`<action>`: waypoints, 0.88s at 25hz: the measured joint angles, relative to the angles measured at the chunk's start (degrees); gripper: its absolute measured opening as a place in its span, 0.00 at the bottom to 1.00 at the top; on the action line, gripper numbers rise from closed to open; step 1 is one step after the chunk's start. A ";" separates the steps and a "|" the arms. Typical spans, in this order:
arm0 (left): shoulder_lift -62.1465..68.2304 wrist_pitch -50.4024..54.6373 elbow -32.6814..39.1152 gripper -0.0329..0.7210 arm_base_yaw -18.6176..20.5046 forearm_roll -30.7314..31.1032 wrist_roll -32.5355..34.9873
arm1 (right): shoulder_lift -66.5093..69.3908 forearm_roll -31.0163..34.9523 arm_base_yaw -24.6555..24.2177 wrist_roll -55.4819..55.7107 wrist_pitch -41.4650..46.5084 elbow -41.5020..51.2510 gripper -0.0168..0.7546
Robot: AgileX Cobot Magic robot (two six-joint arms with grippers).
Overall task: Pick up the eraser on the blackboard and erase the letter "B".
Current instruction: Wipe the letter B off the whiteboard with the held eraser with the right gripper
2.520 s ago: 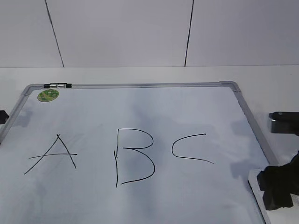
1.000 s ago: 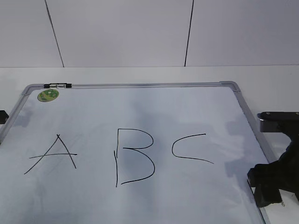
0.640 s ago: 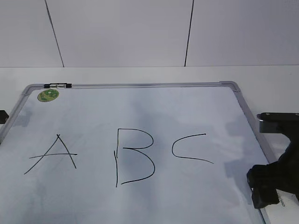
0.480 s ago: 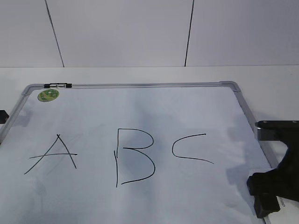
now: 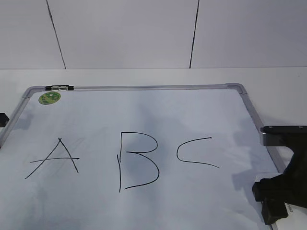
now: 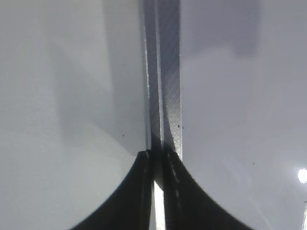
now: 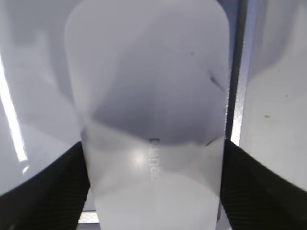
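The blackboard [image 5: 144,87] is a white board in a silver frame, with a hand-drawn letter "B" [image 5: 138,160] at its middle. The white eraser [image 7: 151,120] lies at the board's lower right corner. Only a sliver of the eraser [image 5: 290,208] shows in the exterior view, behind my right gripper [image 5: 276,199]. In the right wrist view my right gripper [image 7: 153,148] has a black finger pressed to each long side of the eraser. My left gripper [image 6: 156,154] is shut with nothing in it, over the board's left frame rail [image 6: 163,96].
A thin "A" [image 5: 53,160] is drawn left of the "B" and a "C" [image 5: 194,153] right of it. A round green sticker [image 5: 49,97] and a small clip [image 5: 59,88] sit at the far left corner. The frame rail [image 7: 237,72] runs beside the eraser.
My right gripper has crept a little left over the board's right edge, and its fingers now sit against the eraser's sides. Left gripper and letters are unchanged.
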 joint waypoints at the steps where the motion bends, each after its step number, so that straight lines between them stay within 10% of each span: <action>1: 0.00 0.00 0.00 0.07 0.00 0.00 0.00 | 0.00 0.00 0.00 0.00 -0.10 0.00 0.80; 22: 0.00 0.00 0.00 0.07 0.00 0.00 0.00 | 0.00 -0.33 0.00 -0.09 -0.31 0.00 0.70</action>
